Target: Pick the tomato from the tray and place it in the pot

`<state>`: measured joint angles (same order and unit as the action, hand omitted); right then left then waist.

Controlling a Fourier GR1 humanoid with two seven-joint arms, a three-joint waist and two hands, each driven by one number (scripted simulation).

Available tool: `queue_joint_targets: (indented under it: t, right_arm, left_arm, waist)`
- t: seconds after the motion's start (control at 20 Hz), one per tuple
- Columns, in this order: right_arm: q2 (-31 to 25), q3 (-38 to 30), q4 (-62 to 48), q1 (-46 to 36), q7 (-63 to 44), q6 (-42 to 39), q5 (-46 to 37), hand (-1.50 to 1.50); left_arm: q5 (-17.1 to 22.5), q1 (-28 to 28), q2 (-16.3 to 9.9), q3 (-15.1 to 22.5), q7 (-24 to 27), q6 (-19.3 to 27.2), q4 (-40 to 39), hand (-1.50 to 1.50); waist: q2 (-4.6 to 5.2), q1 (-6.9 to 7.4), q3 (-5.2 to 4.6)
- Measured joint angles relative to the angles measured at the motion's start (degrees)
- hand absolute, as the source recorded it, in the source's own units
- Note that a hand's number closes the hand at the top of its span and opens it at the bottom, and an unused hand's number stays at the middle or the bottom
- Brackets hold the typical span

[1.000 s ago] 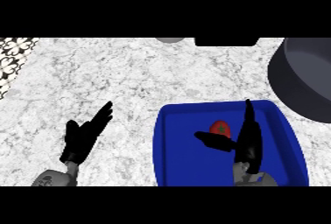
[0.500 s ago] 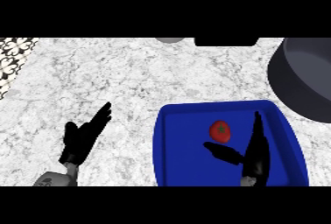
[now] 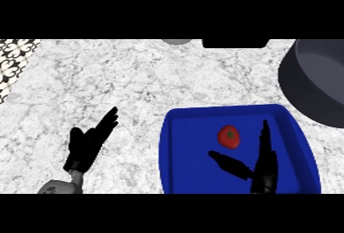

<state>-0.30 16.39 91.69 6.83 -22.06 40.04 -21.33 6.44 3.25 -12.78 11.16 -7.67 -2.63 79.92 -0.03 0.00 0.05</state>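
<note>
You see the tomato (image 3: pixel 229 136) lying in the blue tray (image 3: pixel 176 159) | right hand (image 3: pixel 263 164) spread just near-right of it, not touching | left hand (image 3: pixel 87 144) resting open on the worktop (image 3: pixel 134 82) | pot (image 3: pixel 316 82) far right.

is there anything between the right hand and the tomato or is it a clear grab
Nothing visible is in the way. The tomato lies alone on the tray, in the gap between the open right hand's thumb and fingers.

The pot (image 3: pixel 319 82) runs off the right edge, so I see only part of its rim. The tray (image 3: pixel 194 182)'s near end is cut off below, and my right hand (image 3: pixel 263 169) hides some of its floor.
</note>
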Motion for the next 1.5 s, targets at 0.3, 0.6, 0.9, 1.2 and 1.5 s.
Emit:
queue_joint_targets:
  t: [0.3,0.6,0.9,1.2,1.5]
  right_arm:
    - [0.2,-3.0,-8.4,-2.8,12.6,1.0,13.7,-1.50]
    - [0.2,-3.8,-16.0,-5.2,24.5,0.1,25.4,1.50]
    - [-0.6,-1.3,-22.2,-7.2,31.4,1.8,25.6,1.50]
    - [-0.9,-1.0,-24.8,-7.4,41.7,1.9,33.0,1.50]
    - [-1.6,-2.2,-27.1,-7.5,48.2,4.2,36.5,1.50]
  left_arm:
    - [-0.2,0.5,-0.1,-1.7,-1.0,-1.9,0.3,0.00]
    - [-1.5,0.2,1.7,-2.2,-1.7,-1.9,1.0,0.00]
    - [-2.3,1.4,1.9,-2.9,-0.5,-2.5,-1.1,0.00]
    - [-2.4,1.0,2.1,-3.0,0.0,-3.0,-0.8,0.00]
    - [-2.2,0.4,1.3,-3.7,0.0,-4.0,-0.5,0.00]
  waist:
    - [0.04,0.08,-0.01]
    - [-0.38,0.03,-0.62]
    - [-0.98,-0.08,-1.60]
    - [-1.15,-0.06,-1.92]
    - [-0.79,-0.06,-1.65]
